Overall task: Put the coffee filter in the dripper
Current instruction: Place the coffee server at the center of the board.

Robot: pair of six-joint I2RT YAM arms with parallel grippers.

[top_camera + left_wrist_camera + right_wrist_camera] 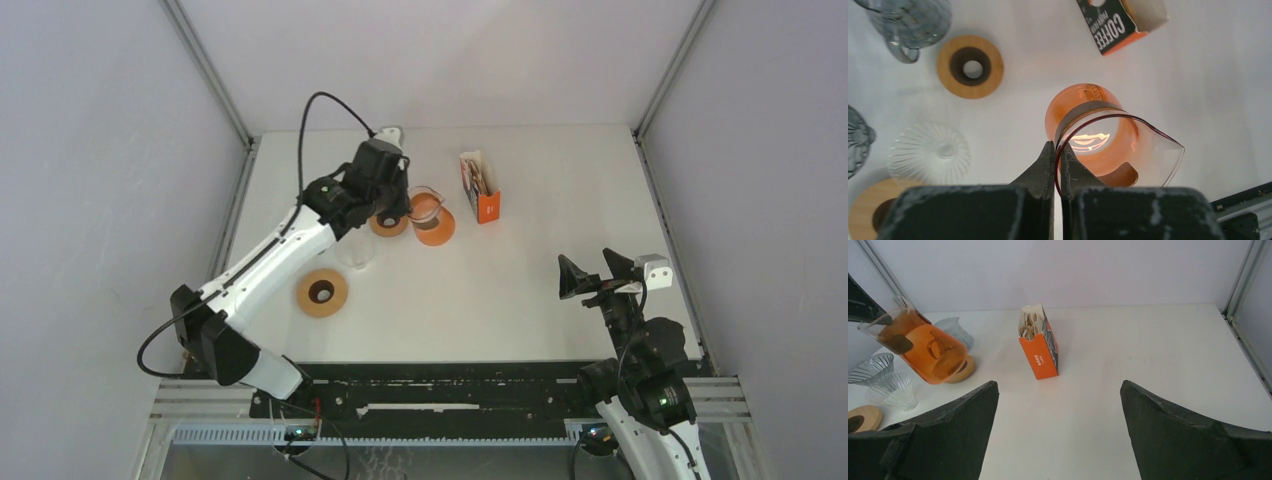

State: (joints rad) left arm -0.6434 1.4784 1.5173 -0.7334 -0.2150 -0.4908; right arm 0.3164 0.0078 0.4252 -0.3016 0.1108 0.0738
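Note:
My left gripper (1058, 147) is shut on the flared clear rim of an orange glass carafe (1093, 135) with a brown neck band. The carafe (930, 352) leans over at the table's back left, seen from above as an orange disc (434, 222). Paper coffee filters (1030, 322) stand inside an open orange box (480, 190) to the carafe's right. A clear ribbed glass dripper (930, 152) sits mouth up on the table beside the carafe. My right gripper (1059, 385) is open and holds nothing, hovering near the front right (590, 265), far from the box.
A grey glass dripper, a grey glass jug and wooden ring stands (321, 292) (969, 66) lie around the left arm. One wooden ring (960, 371) sits just left of the carafe's base. Metal frame rails (660, 190) edge the white table.

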